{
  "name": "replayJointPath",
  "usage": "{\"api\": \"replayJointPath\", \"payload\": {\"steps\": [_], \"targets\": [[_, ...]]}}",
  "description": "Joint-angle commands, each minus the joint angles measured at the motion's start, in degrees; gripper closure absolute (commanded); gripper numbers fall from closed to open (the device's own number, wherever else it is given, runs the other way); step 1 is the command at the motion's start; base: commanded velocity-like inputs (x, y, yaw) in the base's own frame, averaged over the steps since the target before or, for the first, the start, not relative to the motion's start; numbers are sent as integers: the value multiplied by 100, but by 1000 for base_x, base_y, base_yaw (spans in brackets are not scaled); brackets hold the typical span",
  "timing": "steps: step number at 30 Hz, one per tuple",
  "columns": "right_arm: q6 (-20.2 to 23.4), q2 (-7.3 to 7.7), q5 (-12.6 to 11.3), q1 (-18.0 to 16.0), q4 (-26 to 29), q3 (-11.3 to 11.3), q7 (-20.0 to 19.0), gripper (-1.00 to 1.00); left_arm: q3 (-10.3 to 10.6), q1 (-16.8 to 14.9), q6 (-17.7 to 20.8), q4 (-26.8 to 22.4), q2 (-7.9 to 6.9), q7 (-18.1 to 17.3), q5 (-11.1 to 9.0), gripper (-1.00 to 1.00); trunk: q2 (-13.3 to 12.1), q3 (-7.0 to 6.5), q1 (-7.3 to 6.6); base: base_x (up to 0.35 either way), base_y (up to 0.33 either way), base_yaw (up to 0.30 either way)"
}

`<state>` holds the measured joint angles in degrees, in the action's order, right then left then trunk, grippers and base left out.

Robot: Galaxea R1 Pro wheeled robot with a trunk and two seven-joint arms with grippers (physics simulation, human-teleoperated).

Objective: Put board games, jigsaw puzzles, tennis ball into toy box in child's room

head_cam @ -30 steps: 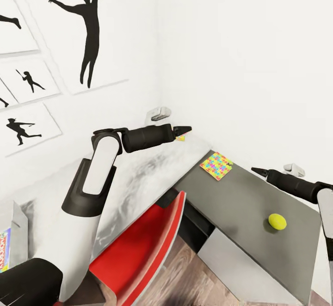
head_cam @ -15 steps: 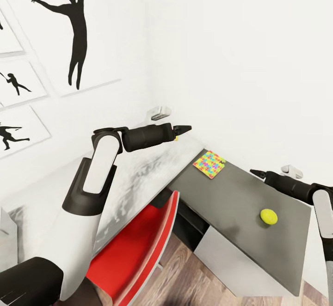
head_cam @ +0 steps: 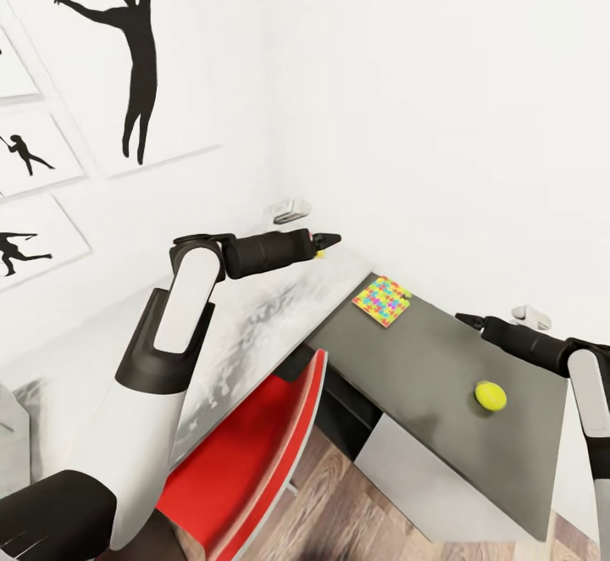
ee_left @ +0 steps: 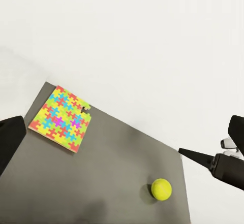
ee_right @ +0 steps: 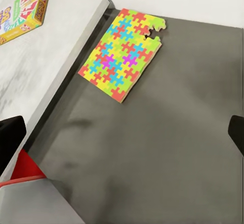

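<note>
One jigsaw puzzle [head_cam: 383,301] lies flat at the far corner of the table's lower dark-grey top [head_cam: 440,358]. The tennis ball [head_cam: 490,395] rests on the same top, nearer the right. My left gripper [head_cam: 335,239] hovers open over the light-grey top [head_cam: 254,324], short of the puzzle. A board game [ee_right: 23,13] with red and green lies on that light top; in the head view it peeks out just behind the left gripper. My right gripper [head_cam: 464,319] hangs open above the dark top, behind the ball. In the left wrist view the puzzle [ee_left: 60,118], ball [ee_left: 161,189] and right gripper [ee_left: 183,152] are seen together.
A red chair [head_cam: 254,459] stands tucked against the desk, below the left arm. White walls close the corner behind the desk, with black silhouette pictures [head_cam: 127,52] on the left wall. Wood plank floor [head_cam: 339,510] lies in front of the pale cabinet front [head_cam: 415,476].
The whole view has shifted, so the camera turned right. A grey bin holding a colourful box slid out at the left edge. Both arms keep about the same pose, grippers open.
</note>
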<state>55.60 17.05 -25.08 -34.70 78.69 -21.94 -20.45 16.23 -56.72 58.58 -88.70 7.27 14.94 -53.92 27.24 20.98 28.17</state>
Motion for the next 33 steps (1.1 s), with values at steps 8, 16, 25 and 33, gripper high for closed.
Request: {"api": "replayJointPath", "payload": {"steps": [8,16,25,33], "targets": [[12,-13,54,-10,-88,133,-11,-100,19,-20,9,247,28,271,-67,-100,9,9,3,0,0,-179],[-26,-19,55,-39,-366,379,247,-100,23,-72,11,482,48,326,-72,-100,9,9,3,0,0,-248],[-378,-144,53,-149,-824,713,851,-100,24,-94,15,569,55,348,-75,-100,9,9,3,0,0,-270],[-526,-239,49,-343,-1122,939,1478,-100,31,-76,16,560,59,354,-119,-100,9,9,3,0,0,-265]]}}
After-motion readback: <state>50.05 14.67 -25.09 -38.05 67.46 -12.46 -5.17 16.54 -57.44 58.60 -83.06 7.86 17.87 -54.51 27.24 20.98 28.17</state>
